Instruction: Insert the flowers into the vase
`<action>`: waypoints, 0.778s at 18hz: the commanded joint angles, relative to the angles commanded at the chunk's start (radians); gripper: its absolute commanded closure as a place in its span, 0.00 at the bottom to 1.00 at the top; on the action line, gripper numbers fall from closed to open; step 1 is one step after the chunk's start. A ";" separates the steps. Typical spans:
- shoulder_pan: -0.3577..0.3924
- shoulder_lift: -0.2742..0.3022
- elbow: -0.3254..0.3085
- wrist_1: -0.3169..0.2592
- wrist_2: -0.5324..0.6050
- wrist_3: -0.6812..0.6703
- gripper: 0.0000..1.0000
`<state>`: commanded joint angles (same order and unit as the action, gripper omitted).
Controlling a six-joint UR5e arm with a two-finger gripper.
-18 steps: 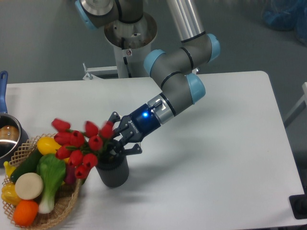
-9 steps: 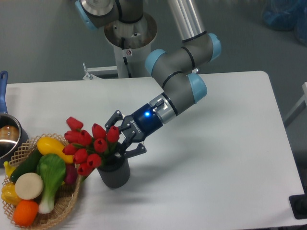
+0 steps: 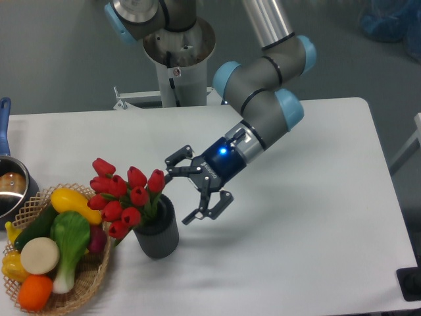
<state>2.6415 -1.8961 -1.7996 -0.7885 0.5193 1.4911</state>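
Observation:
The flowers [image 3: 125,194], a bunch of red tulip buds with green stems, stand in the vase [image 3: 158,234] and lean left over its rim. This dark grey vase is upright on the white table, just right of the wicker basket. My gripper [image 3: 186,189] hangs to the right of the vase's top, clear of the flowers. Its fingers are spread wide apart and hold nothing. One fingertip is near the topmost right bud, the other points down beside the vase's rim.
A wicker basket [image 3: 79,289] full of toy vegetables and fruit sits at the front left, close to the vase's side. A steel pot [image 3: 10,187] with a blue handle is at the left edge. The robot's base [image 3: 177,52] stands behind the table.
The gripper has let go of the flowers, opened wide and drawn back to the right. The flowers have settled leaning left in the vase.

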 joint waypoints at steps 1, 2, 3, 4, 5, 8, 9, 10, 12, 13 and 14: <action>0.005 0.012 0.026 -0.003 0.074 0.000 0.00; 0.002 0.028 0.051 -0.003 0.150 -0.002 0.00; 0.000 0.046 0.074 -0.005 0.233 -0.006 0.00; 0.000 0.058 0.091 -0.006 0.307 -0.009 0.00; -0.001 0.063 0.098 -0.008 0.362 -0.012 0.00; -0.003 0.098 0.143 -0.011 0.502 -0.021 0.00; -0.003 0.112 0.157 -0.012 0.562 -0.028 0.00; -0.003 0.129 0.167 -0.014 0.629 -0.043 0.00; 0.003 0.152 0.166 -0.015 0.746 -0.049 0.00; 0.003 0.164 0.173 -0.017 0.802 -0.051 0.00; 0.002 0.178 0.174 -0.024 0.855 -0.051 0.00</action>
<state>2.6431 -1.7182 -1.6260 -0.8129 1.3739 1.4404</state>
